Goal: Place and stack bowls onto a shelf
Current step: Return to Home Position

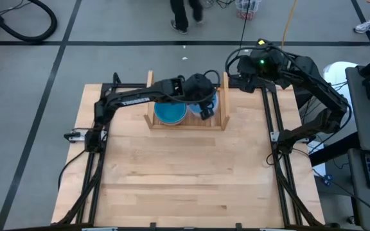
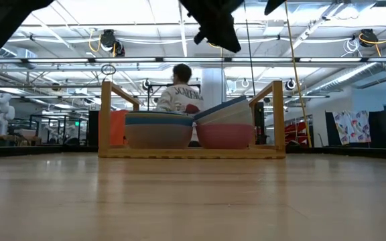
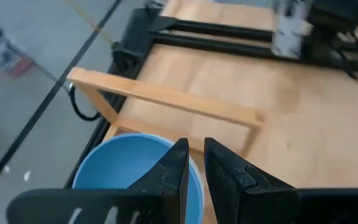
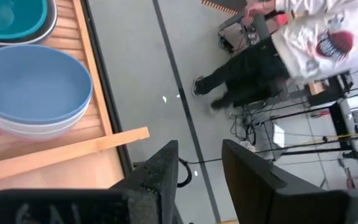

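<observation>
Two stacks of round plastic bowls [image 2: 187, 128] sit side by side inside the low light-wood shelf [image 2: 191, 152]. The left gripper [image 1: 205, 109] hovers above the right stack, fingers narrow and empty. Farther back, the right gripper [image 4: 199, 163] waits, slightly open, holding nothing.

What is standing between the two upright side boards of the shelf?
Two stacks of bowls sit side by side on the shelf: a teal-topped stack and a tilted blue-topped stack, seen in the low view.
</observation>
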